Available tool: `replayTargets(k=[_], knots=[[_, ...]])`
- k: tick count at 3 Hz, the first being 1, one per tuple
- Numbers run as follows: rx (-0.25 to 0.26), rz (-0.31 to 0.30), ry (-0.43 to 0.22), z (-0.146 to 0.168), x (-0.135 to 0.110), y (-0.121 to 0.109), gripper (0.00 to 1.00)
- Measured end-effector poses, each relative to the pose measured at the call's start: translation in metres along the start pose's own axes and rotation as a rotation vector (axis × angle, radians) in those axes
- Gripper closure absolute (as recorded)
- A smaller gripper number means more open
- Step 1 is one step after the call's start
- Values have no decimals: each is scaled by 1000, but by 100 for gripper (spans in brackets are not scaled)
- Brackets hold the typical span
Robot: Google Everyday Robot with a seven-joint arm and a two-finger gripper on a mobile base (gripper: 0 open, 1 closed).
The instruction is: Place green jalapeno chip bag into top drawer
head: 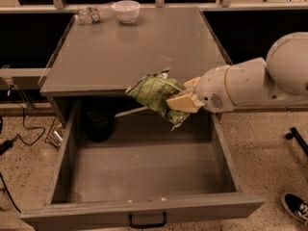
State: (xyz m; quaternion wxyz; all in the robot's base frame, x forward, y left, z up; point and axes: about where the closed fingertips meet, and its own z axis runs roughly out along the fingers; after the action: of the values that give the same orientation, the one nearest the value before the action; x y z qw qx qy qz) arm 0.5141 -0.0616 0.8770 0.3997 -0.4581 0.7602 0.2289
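The green jalapeno chip bag (156,94) is a crumpled shiny green foil bag. It hangs in the air at the front edge of the cabinet top, above the back of the open top drawer (144,170). My gripper (179,101) comes in from the right on a white arm and is shut on the bag's right side with its tan fingers (185,101). The drawer is pulled fully out, its grey front panel with a black handle (147,221) nearest the camera.
A clear plastic bottle (93,14) lies next to a white bowl (125,10) at the far left of the grey cabinet top (139,47). A thin pale rod (131,112) and a dark shape (98,124) sit at the drawer's back left. A shoe (294,207) is on the floor at right.
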Motion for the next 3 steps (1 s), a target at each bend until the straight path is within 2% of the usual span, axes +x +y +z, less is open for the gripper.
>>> replayTargets(k=[1, 2, 3], knots=[[-21, 17, 12, 25, 37, 14, 100], [-61, 4, 26, 56, 81, 37, 100], [-63, 6, 27, 57, 82, 37, 100]])
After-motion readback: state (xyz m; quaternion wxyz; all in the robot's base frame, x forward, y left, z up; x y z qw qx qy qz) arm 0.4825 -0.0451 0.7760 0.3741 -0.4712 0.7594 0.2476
